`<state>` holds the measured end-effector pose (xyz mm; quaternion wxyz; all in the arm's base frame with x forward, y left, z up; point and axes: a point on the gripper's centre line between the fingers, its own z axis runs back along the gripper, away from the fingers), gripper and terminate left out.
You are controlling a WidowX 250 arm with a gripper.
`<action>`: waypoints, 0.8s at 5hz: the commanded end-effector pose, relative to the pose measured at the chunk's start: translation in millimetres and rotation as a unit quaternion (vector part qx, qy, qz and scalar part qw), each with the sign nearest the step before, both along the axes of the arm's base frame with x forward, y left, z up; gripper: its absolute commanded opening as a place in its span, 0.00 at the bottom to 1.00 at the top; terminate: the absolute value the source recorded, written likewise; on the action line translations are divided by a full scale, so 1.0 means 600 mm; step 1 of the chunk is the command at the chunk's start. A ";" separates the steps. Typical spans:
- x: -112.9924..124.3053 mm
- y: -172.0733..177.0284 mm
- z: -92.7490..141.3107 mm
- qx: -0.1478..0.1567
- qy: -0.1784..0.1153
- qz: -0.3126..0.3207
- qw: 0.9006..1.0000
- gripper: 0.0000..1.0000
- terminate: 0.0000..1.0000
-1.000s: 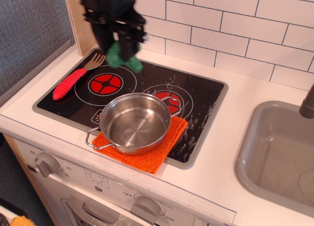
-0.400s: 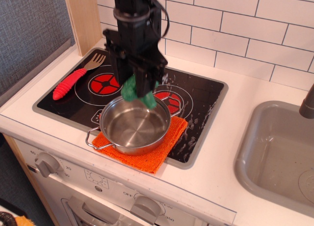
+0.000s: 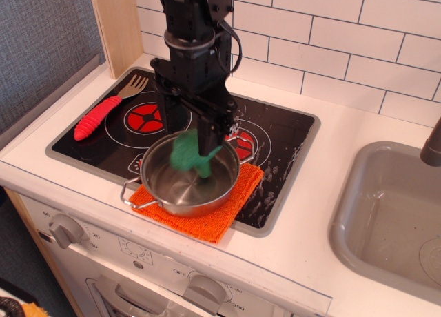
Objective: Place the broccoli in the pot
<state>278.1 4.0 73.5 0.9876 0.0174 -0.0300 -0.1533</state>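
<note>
The green broccoli [image 3: 191, 156] hangs inside the rim of the shiny steel pot [image 3: 165, 187], just above its bottom. My black gripper [image 3: 193, 146] reaches down into the pot from above and is shut on the broccoli. The pot stands on an orange cloth [image 3: 227, 210] at the front of the black stovetop [image 3: 282, 151]. The fingertips are partly hidden behind the broccoli.
A red-handled fork [image 3: 103, 111] lies to the left of the left burner. A grey sink basin [image 3: 393, 217] is at the right. A white tiled wall stands behind the stove, and a wooden post [image 3: 114, 27] at the back left. Stove knobs [image 3: 65, 229] are on the front panel.
My gripper has carried the broccoli from above the back left burner forward and right, then down into the pot.
</note>
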 end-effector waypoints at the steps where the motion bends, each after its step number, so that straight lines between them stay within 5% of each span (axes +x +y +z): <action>1: 0.014 0.030 0.060 -0.020 -0.040 0.041 0.998 1.00 0.00; 2: 0.017 0.072 0.090 -0.037 -0.049 0.119 0.991 1.00 0.00; 4: 0.044 0.106 0.081 -0.057 -0.054 0.123 0.989 1.00 0.00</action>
